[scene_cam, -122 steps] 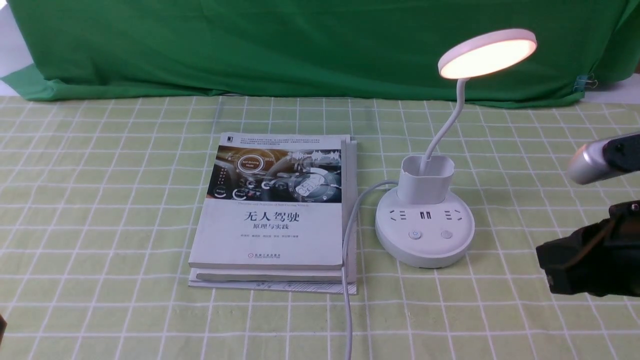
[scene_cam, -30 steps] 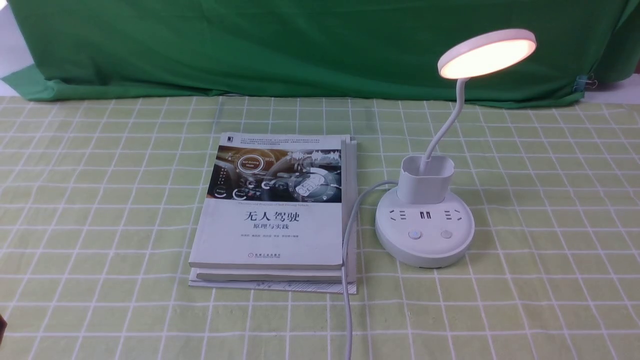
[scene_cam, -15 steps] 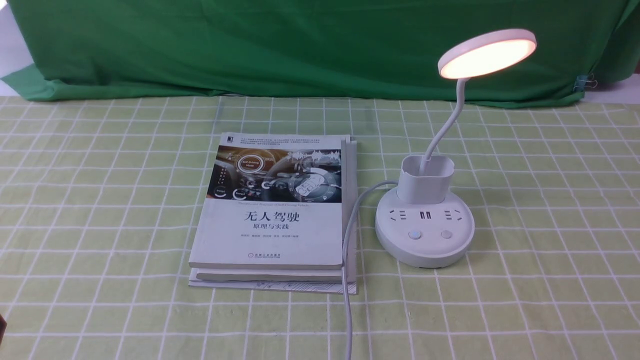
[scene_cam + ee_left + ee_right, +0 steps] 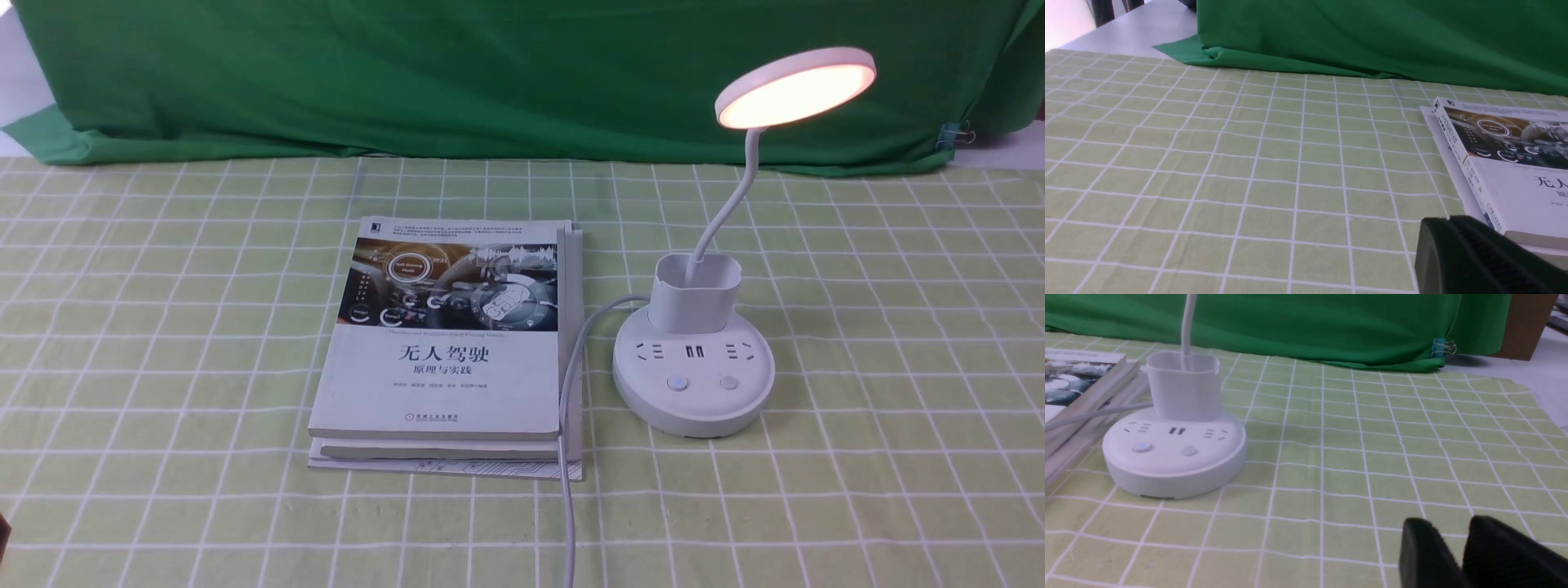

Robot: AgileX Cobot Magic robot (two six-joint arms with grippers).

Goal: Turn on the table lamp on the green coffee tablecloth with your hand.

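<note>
The white table lamp stands on the green coffee tablecloth (image 4: 898, 367), right of centre. Its disc head (image 4: 796, 86) glows warm yellow above the round base (image 4: 694, 400). Two buttons (image 4: 677, 382) sit on the base's front. In the right wrist view the base (image 4: 1175, 469) lies well off from my right gripper (image 4: 1447, 526), whose black fingers stand apart, open and empty, low over the cloth. My left gripper (image 4: 1447, 220) is shut on nothing, in the air well left of the books. Neither hand shows in the front view.
A stack of books (image 4: 445, 343) lies left of the lamp. The lamp's white cord (image 4: 565, 457) runs along the books' right side to the front edge. A dark green backdrop (image 4: 490, 73) hangs along the far edge, held by a clip (image 4: 955, 135).
The right arm, at the front view's right edge four seconds ago, has left that view. Over the last second nothing in the front view has moved; the lamp stays lit.
</note>
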